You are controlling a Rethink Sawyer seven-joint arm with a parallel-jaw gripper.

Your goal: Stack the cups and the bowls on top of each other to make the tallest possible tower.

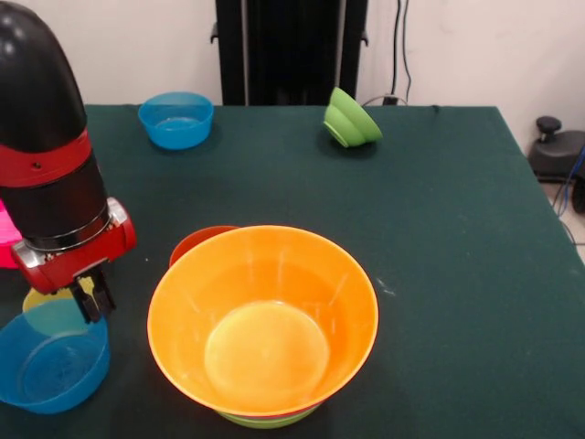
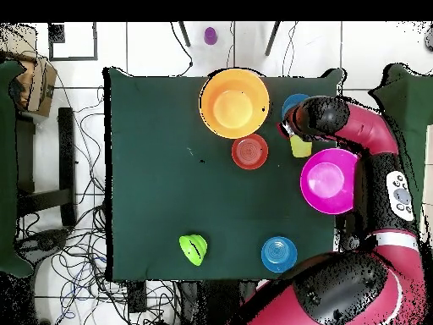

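Claw [image 1: 91, 297] poised above cup [image 1: 41, 300], beside tower [image 1: 265, 320]; opening cannot be judged. Cup could be tipped against blue bowl [image 1: 50, 361] if descent off-centre.

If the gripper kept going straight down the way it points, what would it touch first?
Most likely the yellow cup just under the gripper, beside the near blue bowl. Depth is unclear in the front view; the overhead view also puts the gripper at the cup.
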